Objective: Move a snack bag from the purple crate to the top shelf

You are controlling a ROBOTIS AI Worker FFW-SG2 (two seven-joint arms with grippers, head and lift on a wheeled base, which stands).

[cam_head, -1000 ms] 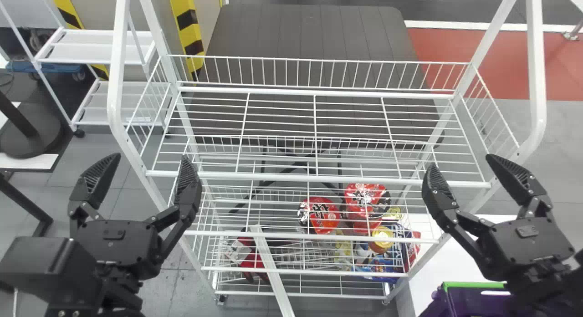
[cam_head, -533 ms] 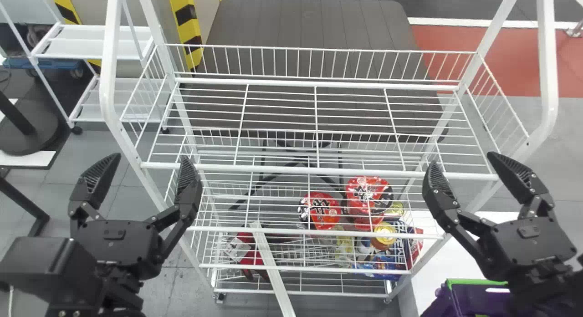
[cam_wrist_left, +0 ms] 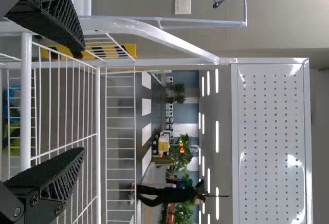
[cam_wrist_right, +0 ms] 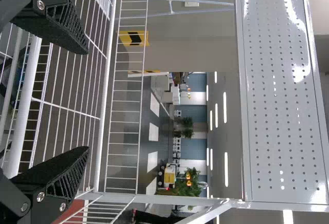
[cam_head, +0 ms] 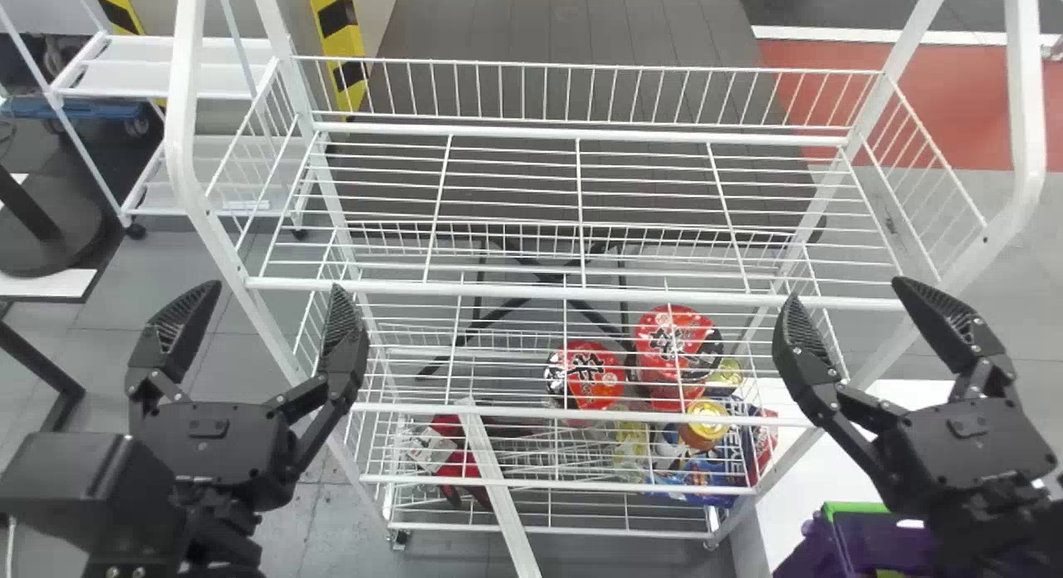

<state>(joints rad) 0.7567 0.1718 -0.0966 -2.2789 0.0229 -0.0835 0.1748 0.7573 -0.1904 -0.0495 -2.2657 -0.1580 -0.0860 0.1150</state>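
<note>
well — top shelf (cam_head: 581, 135) (front edge (cam_head: 573, 292) open)

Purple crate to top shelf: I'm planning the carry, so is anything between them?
Yes. Between the purple crate and the top shelf, the right gripper hangs, open, near the right front post. That post could catch a direct carry; the front, with its low bar, looks easier.
</note>
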